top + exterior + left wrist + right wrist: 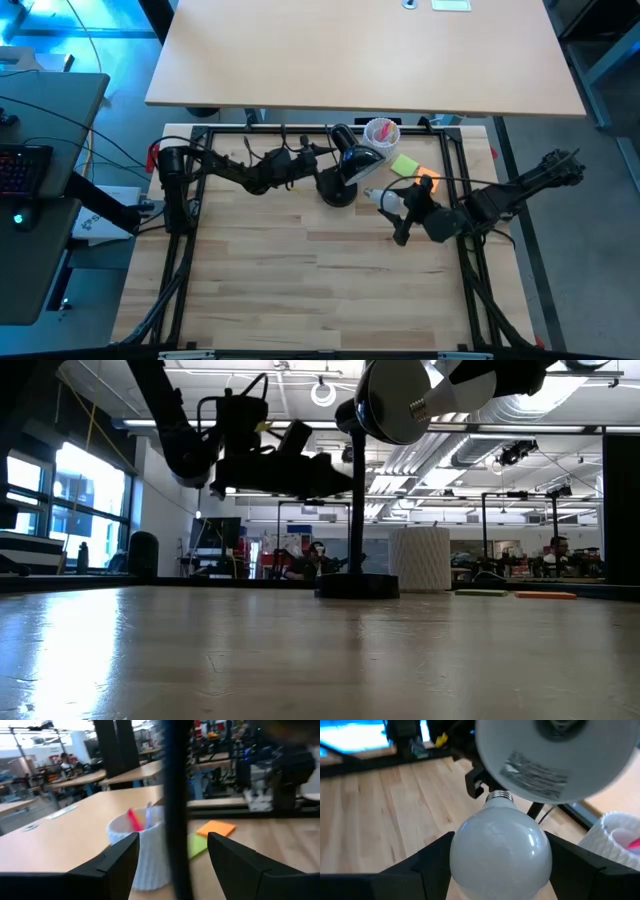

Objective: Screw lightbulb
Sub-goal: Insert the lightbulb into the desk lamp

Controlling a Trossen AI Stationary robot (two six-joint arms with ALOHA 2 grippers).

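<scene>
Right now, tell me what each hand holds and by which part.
The right hand holds the lightbulb by its rounded glass end, screw base toward the lamp head. The left hand straddles the lamp's pole; grip cannot be told.

High view: straight down over the whole table (300, 290). Low view: at tabletop height, level across the table toward the room beyond. Left wrist view: close behind the lamp stem (175, 810), facing the white ribbed cup (142, 852). Right wrist view: close under the lamp head (555, 755). All views share the lamp.
</scene>
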